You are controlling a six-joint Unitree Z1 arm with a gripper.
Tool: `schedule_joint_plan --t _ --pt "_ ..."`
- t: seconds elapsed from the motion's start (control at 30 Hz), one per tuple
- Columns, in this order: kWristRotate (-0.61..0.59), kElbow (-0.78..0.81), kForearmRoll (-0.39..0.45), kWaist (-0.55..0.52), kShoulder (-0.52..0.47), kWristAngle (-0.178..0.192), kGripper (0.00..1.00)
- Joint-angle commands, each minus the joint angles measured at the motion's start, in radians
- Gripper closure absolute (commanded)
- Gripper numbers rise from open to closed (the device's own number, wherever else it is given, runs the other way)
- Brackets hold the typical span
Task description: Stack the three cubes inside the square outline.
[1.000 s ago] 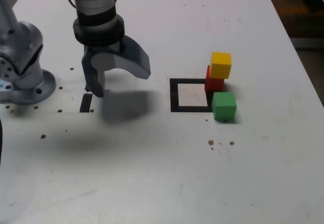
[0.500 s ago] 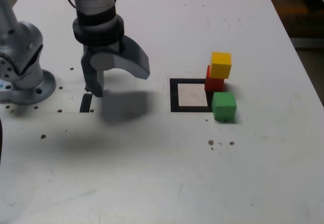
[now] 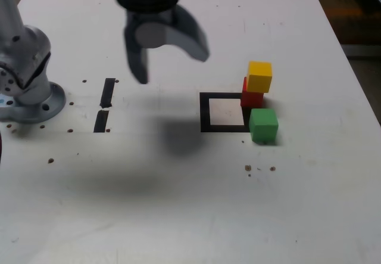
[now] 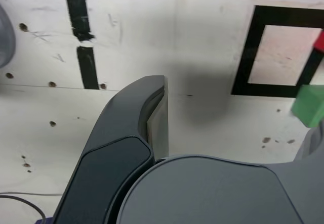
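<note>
In the exterior view, the yellow cube rests on the red cube at the right edge of the square outline. The green cube stands on the table against the outline's near right corner. My gripper hangs open and empty above the table, to the exterior view's left of the outline and apart from all three cubes. The wrist view shows one dark finger, the square outline, the green cube and a sliver of the red cube. The yellow cube is outside the wrist view.
Two short black tape strips lie at the exterior view's left, next to the arm's grey base. Small holes and dark specks dot the white table. The table's right edge runs past the cubes.
The gripper has risen and moved toward the exterior view's right, nearer the outline, uncovering the upper tape strip. Its jaws stayed open. The cubes have not moved.
</note>
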Motion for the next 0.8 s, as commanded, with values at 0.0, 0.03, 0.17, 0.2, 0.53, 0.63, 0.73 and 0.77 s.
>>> schedule_joint_plan --t 0.0,0.03,0.17,0.2,0.53,0.63,0.73,0.77 --pt "0.006 -0.021 0.006 -0.002 0.019 -0.003 0.03" --pt "0.01 -0.037 0.008 -0.002 0.031 -0.005 0.03" --pt "0.034 -0.118 0.029 -0.001 0.089 -0.011 0.04" --pt "0.04 -0.14 0.04 0.001 0.102 -0.012 0.04" --pt "0.108 -0.358 0.166 0.042 0.221 -0.011 0.05" --pt "0.133 -0.402 0.186 0.059 0.255 -0.011 0.05" --pt "0.156 -0.443 0.202 0.075 0.289 -0.011 0.05" --pt "0.164 -0.456 0.207 0.08 0.299 -0.011 0.05"
